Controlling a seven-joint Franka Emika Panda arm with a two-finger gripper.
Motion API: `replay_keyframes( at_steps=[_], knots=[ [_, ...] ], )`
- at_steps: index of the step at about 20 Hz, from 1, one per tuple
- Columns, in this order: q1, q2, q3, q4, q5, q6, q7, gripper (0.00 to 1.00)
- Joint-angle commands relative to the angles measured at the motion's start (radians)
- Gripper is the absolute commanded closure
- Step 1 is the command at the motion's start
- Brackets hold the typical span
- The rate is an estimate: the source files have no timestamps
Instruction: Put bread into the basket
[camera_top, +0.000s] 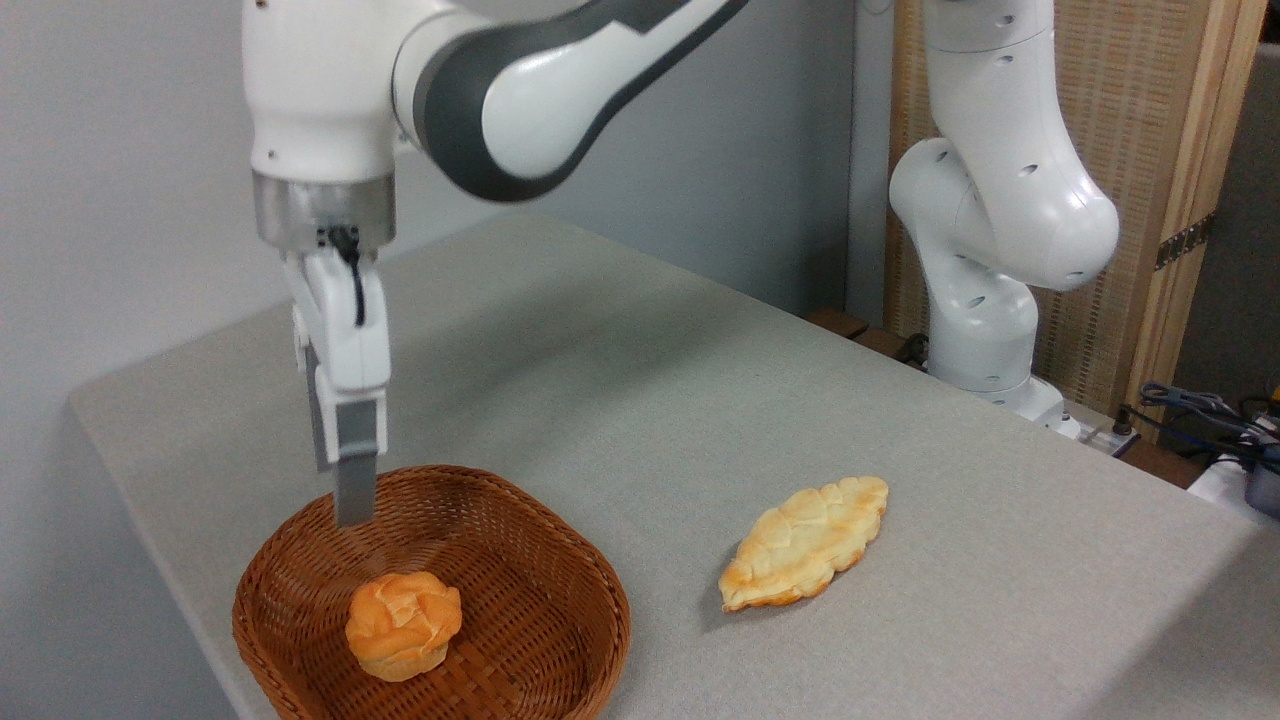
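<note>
— What do we have underneath everything?

— We see a pale grey, lightly speckled surface (620, 400) with a rounded corner at the left, set against a plain grey-white wall (110, 180). Behind its far right edge stands a panel of woven reed in a light wooden frame (1150, 150), and a few dark cables (1200, 405) lie at the right margin.

— And the containers?

— We count one: a brown wicker basket (560, 560) near the front left edge of the surface. The bread (403, 625), a small orange-golden bun with a knotted top, sits on the basket's floor toward the front. A flat, pale-yellow leaf-shaped pastry (805, 542) lies on the surface to the right of the basket, well apart from it.

— Where is the arm?

— We see the white arm (1000, 200) rise from its base at the right and reach across the top of the view. Its end effector (354, 500) hangs over the back left part of the basket, above the bun and clear of it, holding nothing. We look at it side-on, so only one grey finger shows plainly; we cannot tell how far apart the fingers stand.

— Any writing?

— We can read none on anything here.
</note>
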Motion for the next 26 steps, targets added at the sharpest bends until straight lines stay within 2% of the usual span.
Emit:
replay_keyframes(
  at_steps=[1,2,5,6,12,26],
  knots=[
    [0.04,-0.119,-0.001,-0.004,-0.005,-0.188,-0.089,0.0],
    [0.048,-0.132,-0.005,-0.004,-0.01,-0.218,-0.089,0.0],
    [0.102,-0.179,-0.03,0.001,-0.078,-0.354,-0.094,0.0],
    [0.113,-0.195,-0.033,0.001,-0.086,-0.386,-0.094,0.0],
    [0.18,-0.216,-0.058,0.001,-0.074,-0.451,-0.06,0.0],
    [0.186,-0.213,-0.048,0.003,-0.071,-0.473,-0.043,0.0]
  ],
)
